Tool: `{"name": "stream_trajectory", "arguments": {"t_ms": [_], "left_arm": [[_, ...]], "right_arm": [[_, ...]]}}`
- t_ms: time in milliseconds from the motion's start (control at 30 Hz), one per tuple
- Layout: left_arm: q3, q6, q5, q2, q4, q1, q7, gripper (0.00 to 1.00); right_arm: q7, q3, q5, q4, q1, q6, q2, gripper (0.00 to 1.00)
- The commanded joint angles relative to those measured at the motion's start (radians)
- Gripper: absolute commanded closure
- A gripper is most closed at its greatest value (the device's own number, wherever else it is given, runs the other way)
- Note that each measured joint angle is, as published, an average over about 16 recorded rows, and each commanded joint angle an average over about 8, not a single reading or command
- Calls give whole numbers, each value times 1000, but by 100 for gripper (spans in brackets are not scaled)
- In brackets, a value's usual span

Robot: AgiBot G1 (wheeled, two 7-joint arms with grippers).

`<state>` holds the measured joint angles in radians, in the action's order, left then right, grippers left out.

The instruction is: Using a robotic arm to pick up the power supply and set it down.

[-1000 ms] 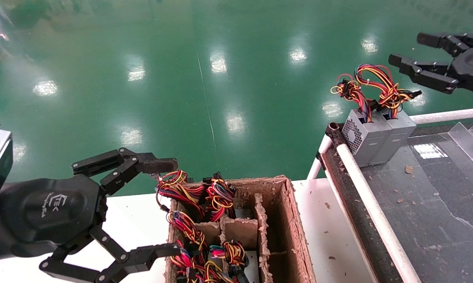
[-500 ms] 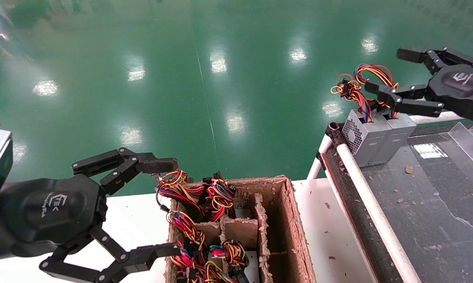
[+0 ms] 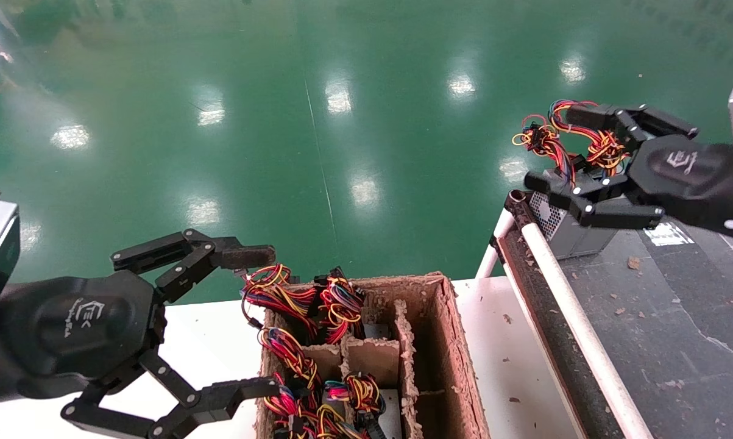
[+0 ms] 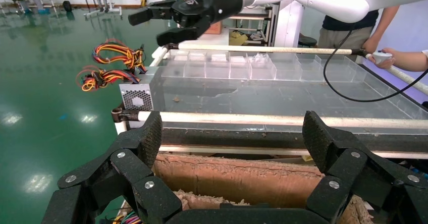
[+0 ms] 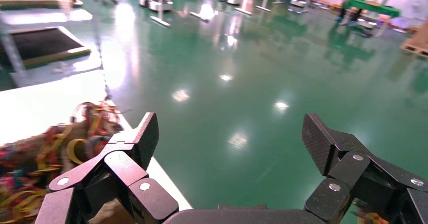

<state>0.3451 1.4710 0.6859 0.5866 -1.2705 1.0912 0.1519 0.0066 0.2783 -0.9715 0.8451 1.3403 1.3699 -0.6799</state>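
Note:
Two grey boxes stand side by side at the corner of the black belt. The power supply (image 3: 591, 239) is the one farther from the rail, with the thick looping wire bundle (image 3: 604, 146); my right gripper (image 3: 552, 146) covers most of it. That gripper is open and holds nothing. In the left wrist view the right gripper (image 4: 148, 28) hangs above the thick bundle (image 4: 118, 52), apart from it. The other grey box (image 3: 548, 212) shows its vent grid. My left gripper (image 3: 262, 322) stays open beside the cardboard box.
A divided cardboard box (image 3: 445, 341) holding several wired units sits on the white table (image 3: 512, 353). A white rail (image 3: 561, 286) edges the black belt (image 3: 677, 317). Clear plastic bins (image 4: 242, 67) line the belt's far side; a person's hand (image 4: 404, 58) rests at the far rail.
My right gripper has come leftwards, from beside the wire bundles to in front of them and the boxes, still open. The left arm has not moved.

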Motion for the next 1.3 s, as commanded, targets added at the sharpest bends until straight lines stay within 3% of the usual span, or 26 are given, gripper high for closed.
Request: {"name": "stream_trajectory", "arguments": {"t_ms": [33,900,1300], "left_arm": [[0,0,0,0,0,0,0,0],[0,0,0,0,0,0,0,0],[0,0,-1,0,0,0,0,0]], "right_arm": [[13,0,17,31,-19,9,5,0],[176,1,235,427,-259,122,67,0],[186,1,255,458,-278,132,73,0]]}}
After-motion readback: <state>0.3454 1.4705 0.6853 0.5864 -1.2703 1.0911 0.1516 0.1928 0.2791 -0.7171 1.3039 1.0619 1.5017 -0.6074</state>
